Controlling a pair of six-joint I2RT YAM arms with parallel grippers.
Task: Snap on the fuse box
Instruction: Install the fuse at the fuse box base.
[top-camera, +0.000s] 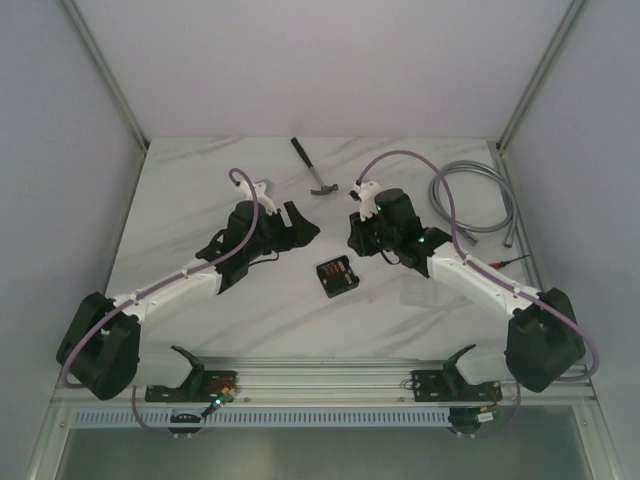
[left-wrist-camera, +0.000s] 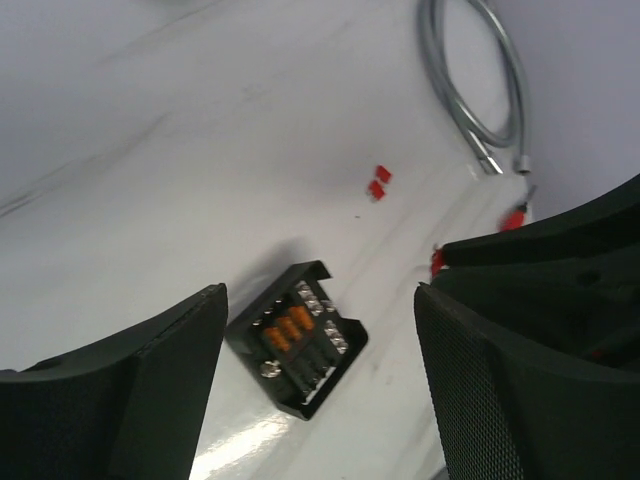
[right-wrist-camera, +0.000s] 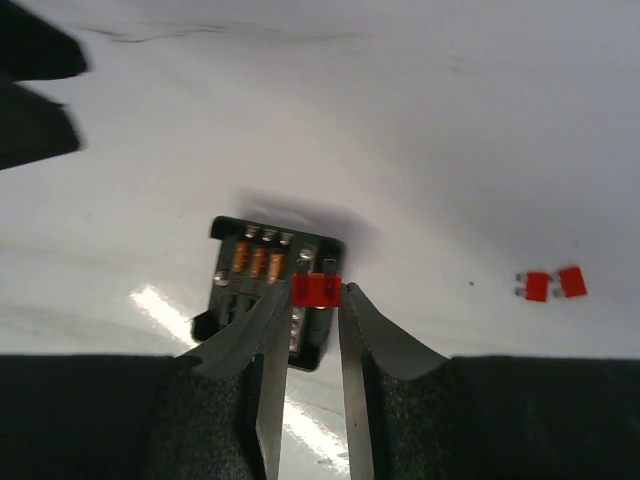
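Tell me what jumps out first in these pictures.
A small black fuse box sits in the middle of the white table. The right gripper pinches a red fuse at its edge, while the left gripper hangs open nearby. A hammer and a coiled grey cable lie farther back.

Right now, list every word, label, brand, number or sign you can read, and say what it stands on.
No text is readable.
Any marking on the red fuse in the right gripper is too blurred to read.
The fuse box shows no legible print.
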